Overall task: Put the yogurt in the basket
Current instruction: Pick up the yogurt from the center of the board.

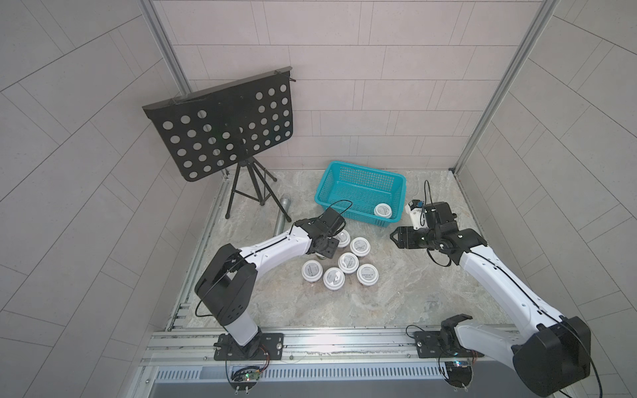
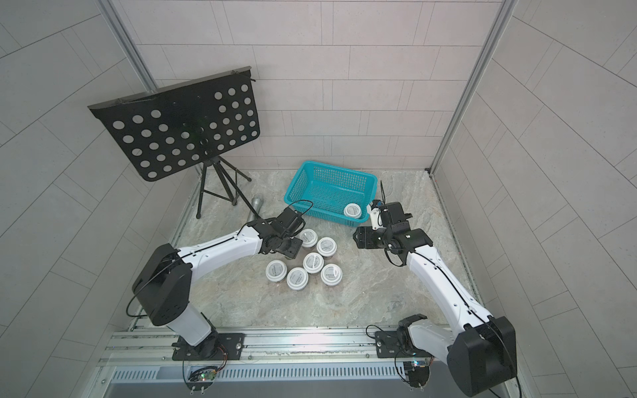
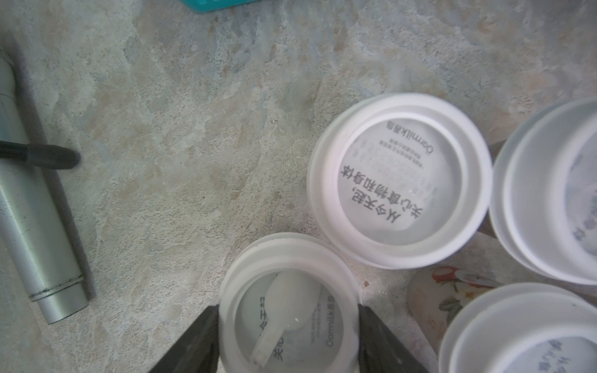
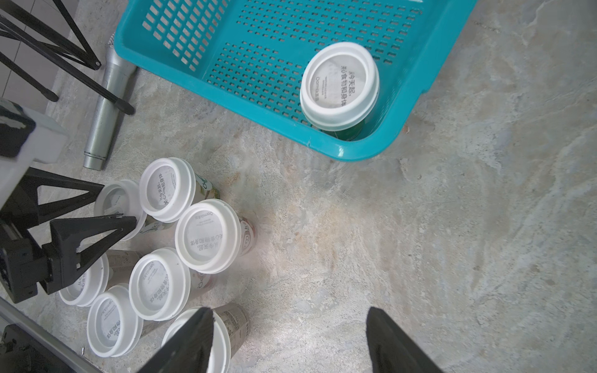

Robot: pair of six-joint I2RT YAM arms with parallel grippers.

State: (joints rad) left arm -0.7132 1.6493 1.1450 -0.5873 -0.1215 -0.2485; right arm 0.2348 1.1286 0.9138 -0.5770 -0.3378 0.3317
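While only one cup [image 1: 383, 210] stands in the basket [image 4: 355, 153], upright in its 4 o'clock corner, I count the job as barely begun. The basket sits at 12 o'clock on the desk [image 1: 396, 293]. The other seven cups of the yogurt [image 1: 348, 263] stand upright in a tight cluster at the desk's middle, lids touching or just beside one another. In both top views I see six of those lids. The seventh is hidden under the left arm there, but both wrist views show it.

That seventh is the gripped cup [image 3: 289, 306], at the cluster's 10 o'clock edge. The left jaws press on opposite sides of its lid rim, and I judge it not yet lifted off the desk. The right jaws hang spread and empty at about 2 o'clock from the cluster, near the basket's 4 o'clock corner. So seven carries are left, this one first.

As for writing, the neighbouring lid [image 3: 399, 181] reads "Oarmilk" and, in larger grey print, "从今天起,关心食物和身体". The finer lines are too small for me. The gripped cup's lid carries the same brand word, and a white spoon [image 3: 290, 303] shows through it. A metal cylinder [image 3: 35, 210] lies at 10 o'clock, off-task.
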